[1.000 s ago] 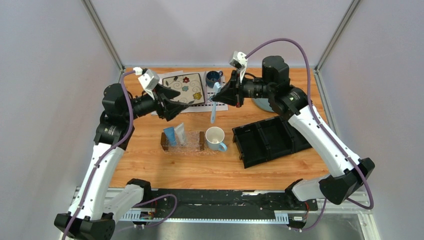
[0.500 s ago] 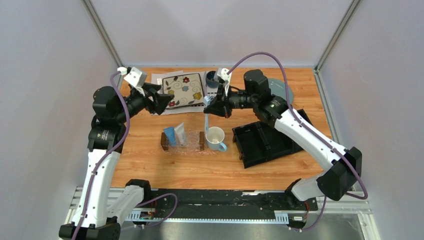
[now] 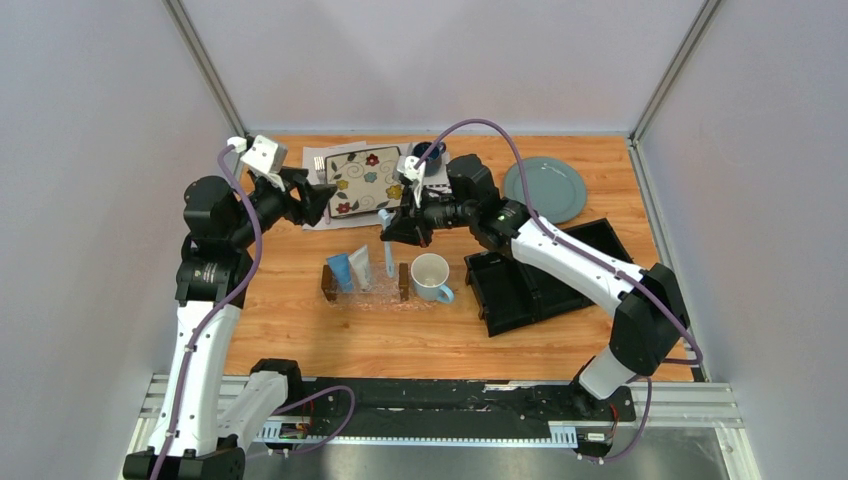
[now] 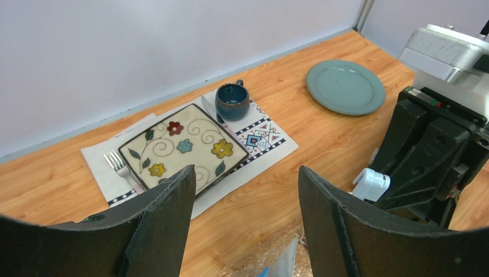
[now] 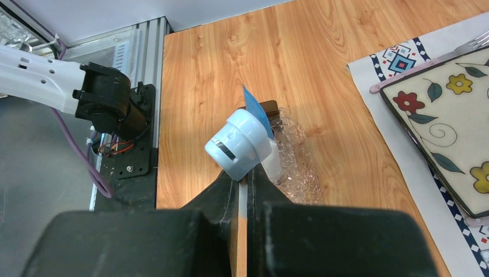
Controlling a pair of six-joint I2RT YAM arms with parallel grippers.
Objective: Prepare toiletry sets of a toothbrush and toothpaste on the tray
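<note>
- Near edge first: bare table [image 3: 400, 345] wood runs open in front of the tray [image 3: 378, 292].
- On the tray, the blue tube [image 3: 340, 270] and silver tube [image 3: 360, 266] stand side by side at its left end. The white mug [image 3: 430, 276] sits just beside its right end piece.
- Right gripper [image 5: 243, 180] pinches the toothbrush [image 3: 388, 255], which hangs upright over the tray's free right half. The dark mark on its cap is too small to read.
- Left gripper [image 4: 248, 196] hovers spread and holding nothing, by the floral plate [image 3: 366, 180].
- Far back: dark blue cup [image 3: 428, 155], teal plate [image 3: 545, 188].
</note>
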